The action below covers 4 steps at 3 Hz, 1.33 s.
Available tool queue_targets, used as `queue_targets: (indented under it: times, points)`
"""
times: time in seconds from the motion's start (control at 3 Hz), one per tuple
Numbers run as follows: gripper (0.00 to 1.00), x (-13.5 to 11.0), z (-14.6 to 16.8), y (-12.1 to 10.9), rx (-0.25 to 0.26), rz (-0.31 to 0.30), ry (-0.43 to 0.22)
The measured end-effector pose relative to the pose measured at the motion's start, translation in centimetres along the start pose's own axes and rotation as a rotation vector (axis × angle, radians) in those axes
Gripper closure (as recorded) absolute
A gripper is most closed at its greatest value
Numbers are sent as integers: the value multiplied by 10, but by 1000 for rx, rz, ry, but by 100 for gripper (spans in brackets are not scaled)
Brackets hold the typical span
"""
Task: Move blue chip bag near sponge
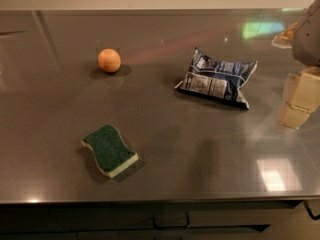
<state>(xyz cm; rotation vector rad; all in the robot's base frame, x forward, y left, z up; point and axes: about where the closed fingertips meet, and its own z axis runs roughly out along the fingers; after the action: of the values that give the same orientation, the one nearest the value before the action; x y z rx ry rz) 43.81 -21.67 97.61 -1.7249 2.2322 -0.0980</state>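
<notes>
Only the gripper [299, 103] shows at the far right edge of the view, as a stack of pale cream blocks under a grey housing, hanging well above the dark grey countertop [200, 164]. Part of it is cut off by the frame, and it is spread wide open.

The blue chip bag [216, 79] lies flat on the countertop to the gripper's left, near it but clearly apart, with a strip of bare surface between the bag's right corner and the cream blocks. Nothing is gripping or touching the bag. It sits in the right half of the counter, toward the back.

Its long axis runs roughly left to right, dipping a little toward the front on the right side. One sealed end points left and slightly back; the other flares out toward the gripper, its upper corner rising into a peak. The foil is crinkled and puffed in the middle.

White panels with dark print cover much of the bag's upper face, laid out in blocks like a nutrition table and lines of small type. None of the words or any brand name can be read.

The sponge [110, 150] rests well apart from the bag, at front left, green scouring side up, long axis running from back left to front right. An orange ball [109, 60] sits at back left.
</notes>
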Motion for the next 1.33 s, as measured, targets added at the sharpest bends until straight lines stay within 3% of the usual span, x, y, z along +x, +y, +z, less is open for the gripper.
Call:
queue_targets:
  times: [0.67, 1.33]
  points:
    - [0, -6, 4, -6, -21, 31, -32]
    - [0, -28, 32, -53, -23, 121, -129]
